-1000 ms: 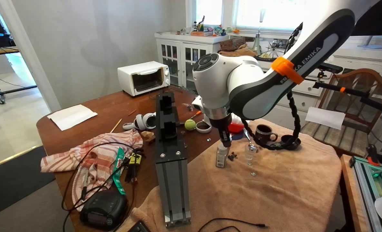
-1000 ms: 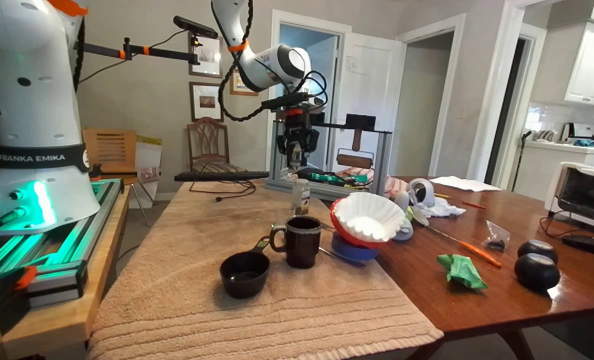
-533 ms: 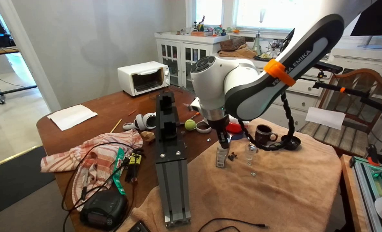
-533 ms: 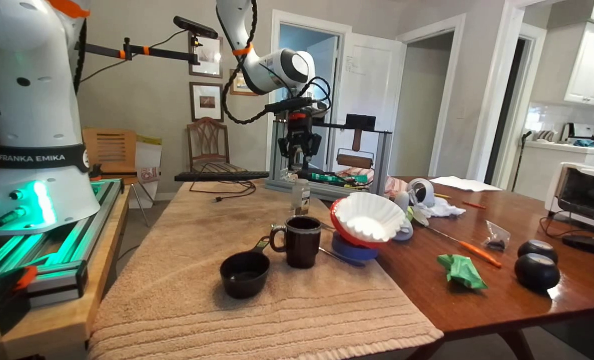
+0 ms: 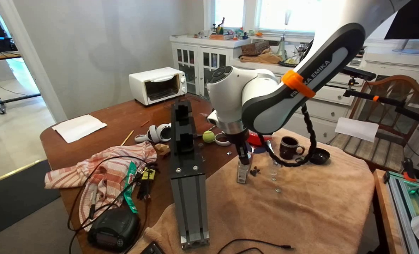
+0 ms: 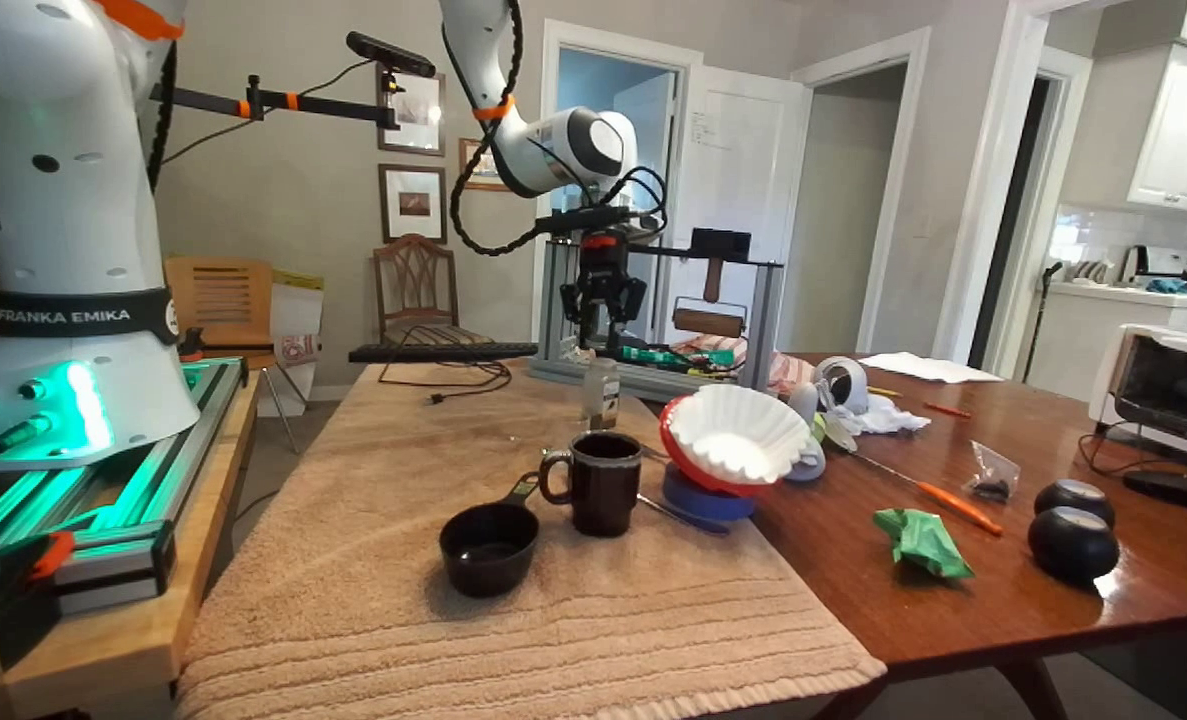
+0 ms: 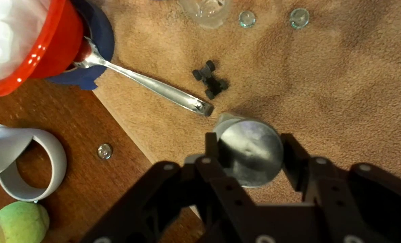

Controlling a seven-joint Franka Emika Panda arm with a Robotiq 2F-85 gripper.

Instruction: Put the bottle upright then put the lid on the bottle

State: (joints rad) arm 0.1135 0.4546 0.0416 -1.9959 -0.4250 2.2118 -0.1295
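Tool (image 7: 250, 148) is pinching lid (image 7: 251, 157) over upright bottle (image 5: 242, 175), perhaps off-centre, contact hidden, so pressing would be risking a topple.

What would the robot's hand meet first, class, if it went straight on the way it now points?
Probably the upright bottle below: the lid held in the hand would likely touch its top first, though any gap and exact alignment are unclear.

Arm (image 5: 283, 102) bent, pincer (image 7: 250, 146) pointing down, apparently clamped.
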